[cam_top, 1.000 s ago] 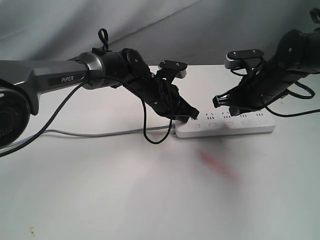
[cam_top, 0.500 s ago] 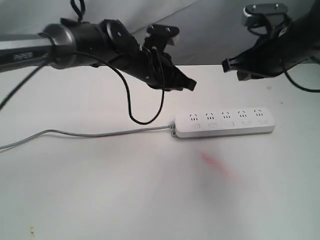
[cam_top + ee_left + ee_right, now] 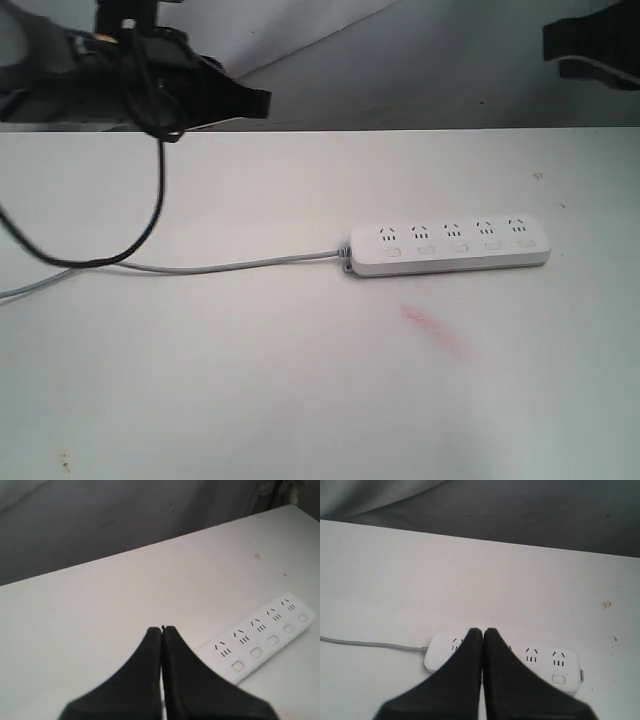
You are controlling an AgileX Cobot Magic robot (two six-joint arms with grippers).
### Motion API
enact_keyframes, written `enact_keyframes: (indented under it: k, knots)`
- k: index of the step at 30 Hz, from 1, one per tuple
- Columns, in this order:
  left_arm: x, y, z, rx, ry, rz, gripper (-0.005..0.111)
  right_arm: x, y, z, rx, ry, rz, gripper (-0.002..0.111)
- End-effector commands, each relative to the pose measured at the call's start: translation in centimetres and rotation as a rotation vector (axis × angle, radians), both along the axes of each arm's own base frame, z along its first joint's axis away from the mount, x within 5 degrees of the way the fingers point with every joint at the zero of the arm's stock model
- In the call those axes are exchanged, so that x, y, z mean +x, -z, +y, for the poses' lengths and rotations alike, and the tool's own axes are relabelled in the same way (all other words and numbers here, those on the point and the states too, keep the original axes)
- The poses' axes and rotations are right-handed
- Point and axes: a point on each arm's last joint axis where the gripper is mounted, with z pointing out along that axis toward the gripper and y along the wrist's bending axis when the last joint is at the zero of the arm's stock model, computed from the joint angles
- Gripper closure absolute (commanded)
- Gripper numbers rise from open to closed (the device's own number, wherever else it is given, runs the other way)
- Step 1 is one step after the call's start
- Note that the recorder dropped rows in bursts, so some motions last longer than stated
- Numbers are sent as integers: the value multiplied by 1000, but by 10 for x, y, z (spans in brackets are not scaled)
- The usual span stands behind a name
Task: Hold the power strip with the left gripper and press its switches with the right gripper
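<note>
power strip (image 3: 450, 258): flat on desk (image 3: 250, 390), right of centre, long axis left-right, cord (image 3: 200, 268) end toward left hand (image 3: 161, 629), switches (image 3: 458, 248) along near edge | left hand: fingers pressed together, empty, well apart | right hand (image 3: 483, 629): pressed together, empty, well apart beyond opposite end | nearer: neither clearly

light: bright, diffuse | shadows: faint | table (image 3: 250, 400): washed-out white | backdrop (image 3: 400, 60): dim | left claw (image 3: 161, 628), right claw (image 3: 483, 629): soft-focus up close

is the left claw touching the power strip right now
Apart. The exterior view shows the left claw raised far left of the power strip, bare table between them.
</note>
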Motion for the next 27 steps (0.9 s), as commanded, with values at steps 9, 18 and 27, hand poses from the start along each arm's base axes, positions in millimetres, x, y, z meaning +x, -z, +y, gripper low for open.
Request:
enact_keyframes:
  k: [9, 18, 27]
  knots:
    - [-102, -23, 68, -121, -165, -180, 107, -97, -1, -38, 117, 82, -176, 108]
    - [-161, -12, 101, -200, -234, -292, 107, -153, 24, -62, 146, 140, -277, 108]
    - [-204, 14, 128, -278, -308, -382, 107, -188, 60, -84, 209, 256, -359, 108]
